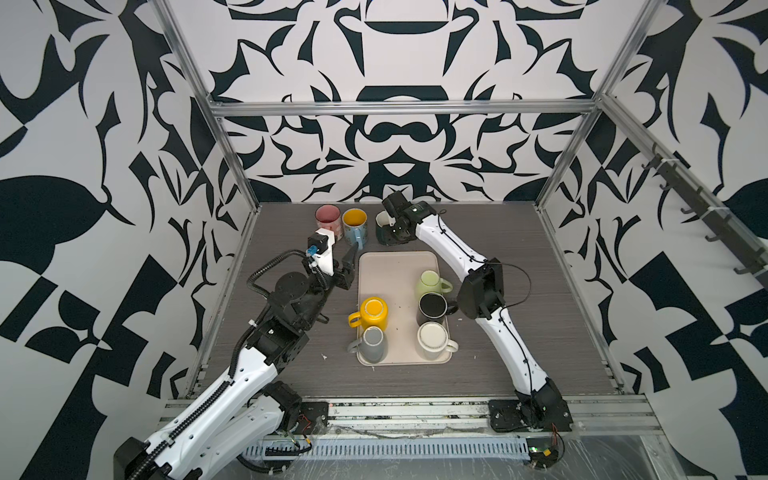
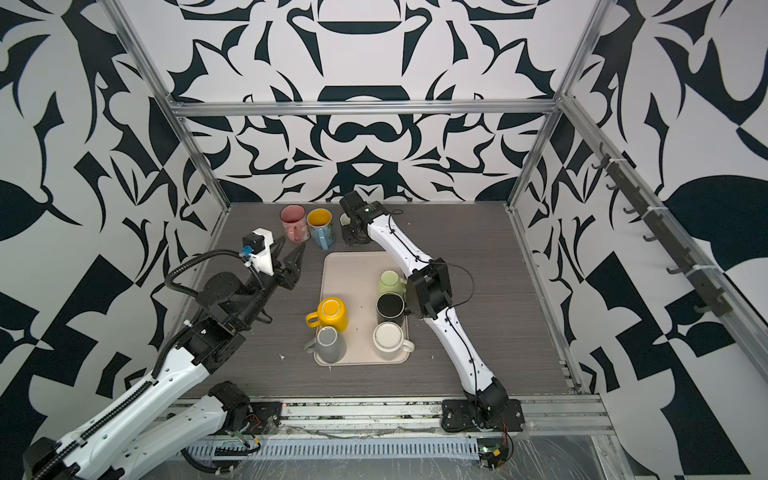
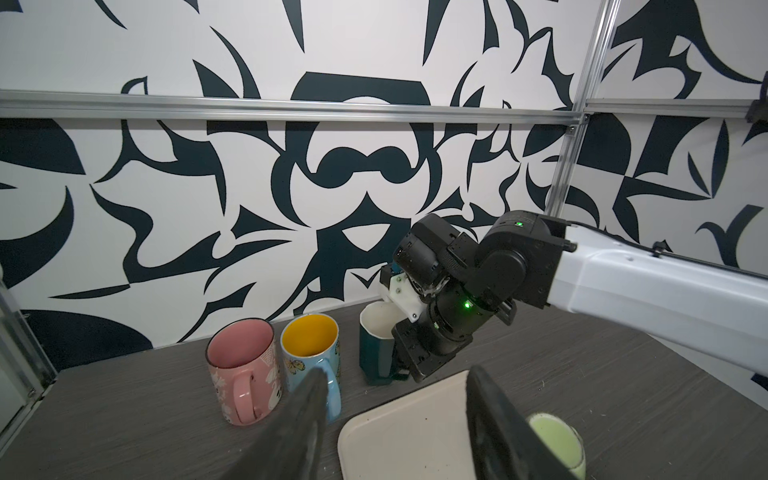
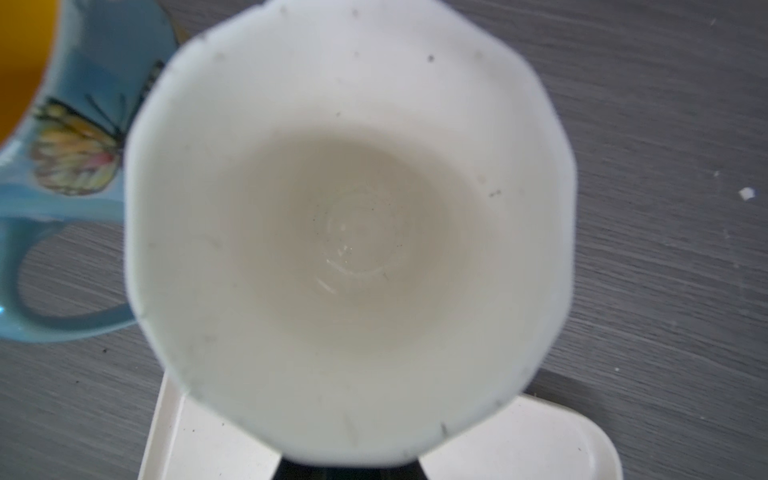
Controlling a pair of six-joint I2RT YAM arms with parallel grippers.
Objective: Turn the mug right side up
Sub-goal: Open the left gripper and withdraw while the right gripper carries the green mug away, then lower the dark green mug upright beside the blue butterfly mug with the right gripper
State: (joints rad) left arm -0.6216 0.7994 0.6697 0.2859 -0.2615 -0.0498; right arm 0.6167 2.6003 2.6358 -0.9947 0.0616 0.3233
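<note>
Standing right side up at the back of the grey table [image 1: 519, 257], the dark teal mug [image 3: 376, 345] shows its white inside and sits just beside a blue mug [image 1: 355, 227] with a butterfly picture on it, and a pink mug [image 1: 328, 220] is next to that one. The right gripper [image 3: 401, 365] is squeezed tight on the teal mug's rim, at the top. The left gripper [image 2: 291, 249] hangs with its fingers apart and nothing in them, near the far corner of the cream tray [image 1: 386, 266], where a yellow mug [image 1: 372, 312] sits bottom up.
</note>
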